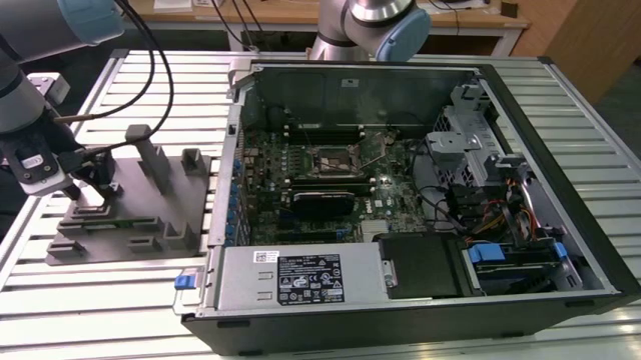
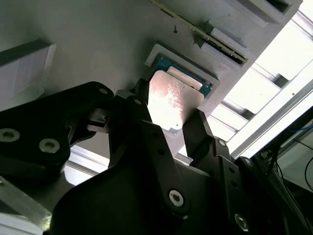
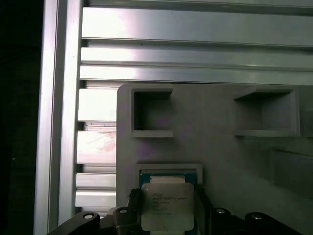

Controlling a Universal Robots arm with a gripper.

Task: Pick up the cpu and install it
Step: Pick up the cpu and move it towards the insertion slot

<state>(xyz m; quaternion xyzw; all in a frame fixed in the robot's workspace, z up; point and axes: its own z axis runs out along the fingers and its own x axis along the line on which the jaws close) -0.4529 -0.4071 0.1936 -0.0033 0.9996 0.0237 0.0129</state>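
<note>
An open computer case (image 1: 350,94) lies on a slatted aluminium table (image 1: 70,307), with a grey fixture block (image 1: 135,217) at its nine o'clock. The gripper (image 1: 90,187) hangs low at the block's nine o'clock edge. Inside the case, the CPU socket (image 1: 335,159) sits central and the power supply (image 1: 290,277) at six o'clock.

Silver-topped cpu (image 3: 167,205) flat in fixture pocket (image 3: 168,168)

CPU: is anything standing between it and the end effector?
Nothing visible does. In the second wrist view the end effector is right at the cpu, which lies in a recess of the grey fixture; no object sits between them.
</note>
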